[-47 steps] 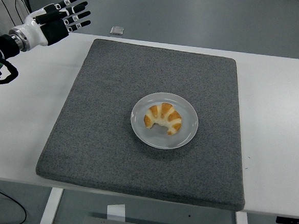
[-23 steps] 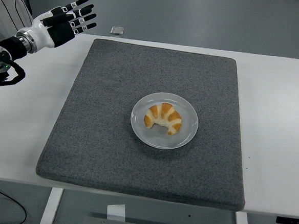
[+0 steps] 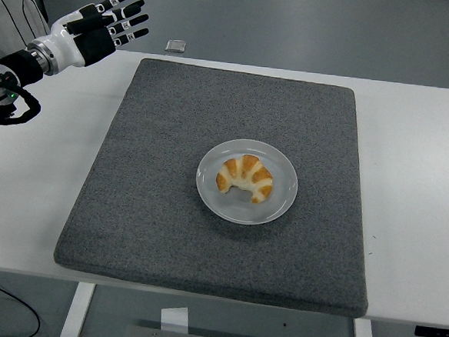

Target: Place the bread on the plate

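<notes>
1. You see the bread (image 3: 244, 178), a croissant, lying inside the plate (image 3: 281, 204), near its middle. The plate sits on the grey mat (image 3: 157, 133), which lies on the white table (image 3: 418, 151). In my judgement the placing is already done.

2. Your left hand (image 3: 95, 30) is up at the far left corner, well apart from the plate. Its fingers (image 3: 126, 13) are stretched out and a little spread, and they hold nothing. The right hand is not in the picture.

3. The main risk now is an unneeded move. If you bring the left hand back over the mat, the straight fingers can push the plate rim or knock the bread off.

4. The plate looks light and smooth, but the mat looks rough, so I think a small touch would tilt the plate more easily than slide it.

5. A small light grey object (image 3: 176, 45) lies beyond the table's far edge, near the hand in the picture.
</notes>
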